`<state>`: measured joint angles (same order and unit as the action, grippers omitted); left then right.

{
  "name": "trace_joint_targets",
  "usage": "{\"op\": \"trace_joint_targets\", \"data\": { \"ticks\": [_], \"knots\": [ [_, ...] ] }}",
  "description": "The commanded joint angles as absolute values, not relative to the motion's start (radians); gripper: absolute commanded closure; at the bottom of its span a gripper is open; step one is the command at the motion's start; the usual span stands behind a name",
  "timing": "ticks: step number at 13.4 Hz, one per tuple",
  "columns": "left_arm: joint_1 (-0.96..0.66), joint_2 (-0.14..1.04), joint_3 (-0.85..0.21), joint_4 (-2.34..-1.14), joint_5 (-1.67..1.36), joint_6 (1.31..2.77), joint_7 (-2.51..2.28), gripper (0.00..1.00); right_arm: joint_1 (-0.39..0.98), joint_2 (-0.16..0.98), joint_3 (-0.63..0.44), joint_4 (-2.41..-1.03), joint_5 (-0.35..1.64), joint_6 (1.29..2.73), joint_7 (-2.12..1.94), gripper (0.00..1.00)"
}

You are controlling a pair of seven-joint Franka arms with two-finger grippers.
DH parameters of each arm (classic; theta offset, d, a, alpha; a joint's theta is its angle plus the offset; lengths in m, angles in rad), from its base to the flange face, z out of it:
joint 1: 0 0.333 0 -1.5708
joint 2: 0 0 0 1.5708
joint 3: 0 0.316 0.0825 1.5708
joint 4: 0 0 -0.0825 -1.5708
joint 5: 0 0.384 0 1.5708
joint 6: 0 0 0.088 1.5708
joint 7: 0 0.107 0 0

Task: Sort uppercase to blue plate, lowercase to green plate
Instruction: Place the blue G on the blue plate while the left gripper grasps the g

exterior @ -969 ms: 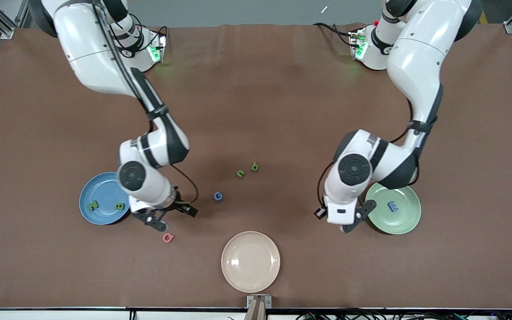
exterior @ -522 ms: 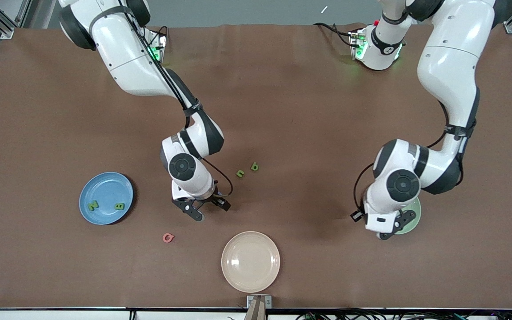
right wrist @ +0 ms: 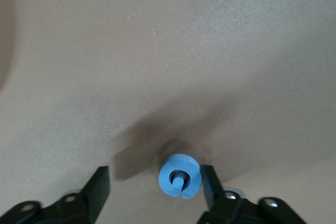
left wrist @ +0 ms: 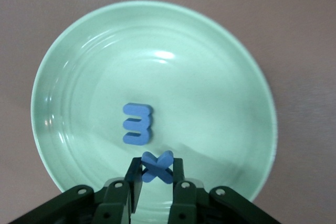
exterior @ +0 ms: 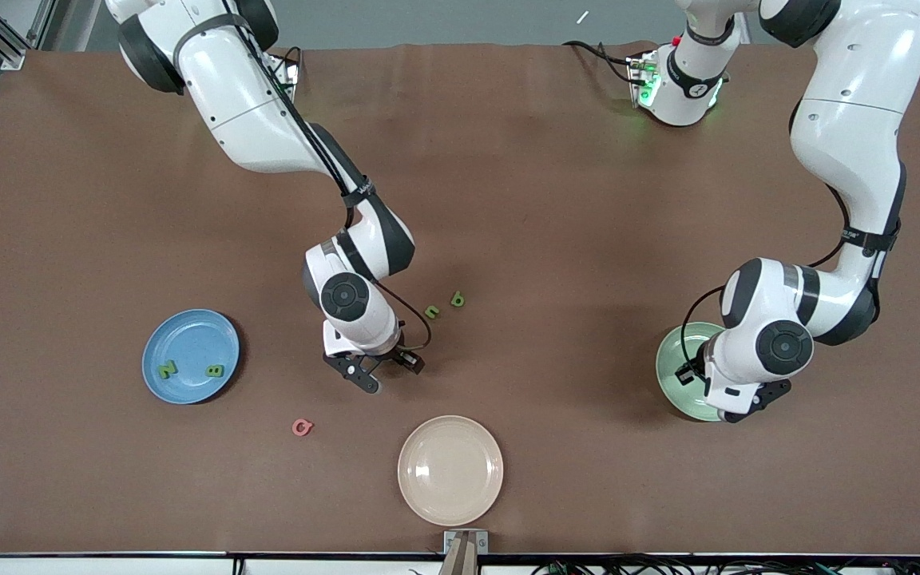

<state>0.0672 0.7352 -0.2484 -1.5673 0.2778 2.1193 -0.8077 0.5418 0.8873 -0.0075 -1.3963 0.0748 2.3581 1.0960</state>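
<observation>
Right gripper [right wrist: 155,184] | jaws spread astride small blue foam G [right wrist: 179,176] on brown table [exterior: 556,200]; should centre, close gently | left gripper [left wrist: 156,178] | jaws pinching blue foam x [left wrist: 157,165] over glossy mint-green plate [left wrist: 220,66]; should release low, beside blue foam m [left wrist: 137,124].

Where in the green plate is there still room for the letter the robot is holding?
The round pale green plate holds only a blue foam m near its middle. The left gripper, shut on a blue foam x, hangs inside the rim, beside the m. The bare ring around the m is free; only right beside the m is it crowded.

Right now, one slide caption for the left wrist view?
Left gripper holds blue x over green plate, beside blue m.
</observation>
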Motion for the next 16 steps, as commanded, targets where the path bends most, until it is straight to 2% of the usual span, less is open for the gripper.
{"op": "trace_joint_targets", "data": {
  "ticks": [1, 2, 3, 4, 6, 10, 12, 16],
  "knots": [
    [0.086, 0.698, -0.261, -1.629, 0.291, 2.138, -0.802, 0.84, 0.549, 0.89, -0.017, -1.39, 0.066, 2.345, 1.109, 0.37],
    [0.086, 0.698, -0.261, -1.629, 0.291, 2.138, -0.804, 0.66, 0.549, 0.888, -0.017, -1.397, 0.057, 2.344, 1.106, 0.39],
    [0.084, 0.698, -0.261, -1.629, 0.291, 2.138, -0.804, 0.31, 0.549, 0.888, -0.017, -1.404, 0.039, 2.338, 1.104, 0.42],
    [0.083, 0.696, -0.261, -1.626, 0.275, 2.138, -0.817, 0.01, 0.549, 0.888, -0.017, -1.404, 0.029, 2.333, 1.103, 0.46],
    [0.083, 0.686, -0.279, -1.624, 0.272, 2.134, -0.827, 0.0, 0.549, 0.887, -0.017, -1.404, 0.028, 2.326, 1.101, 0.59],
    [0.066, 0.65, -0.363, -1.621, 0.273, 2.105, -0.938, 0.0, 0.549, 0.885, -0.017, -1.404, 0.029, 2.321, 1.104, 0.92],
    [0.035, 0.65, -0.409, -1.62, 0.285, 2.106, -1.008, 0.0, 0.539, 0.876, -0.017, -1.399, 0.028, 2.303, 1.097, 0.96],
    [-0.104, 0.663, -0.416, -1.58, 0.293, 2.117, -1.159, 0.01, 0.441, 0.813, -0.02, -1.384, 0.031, 2.139, 0.9, 0.97]
  ]
}}
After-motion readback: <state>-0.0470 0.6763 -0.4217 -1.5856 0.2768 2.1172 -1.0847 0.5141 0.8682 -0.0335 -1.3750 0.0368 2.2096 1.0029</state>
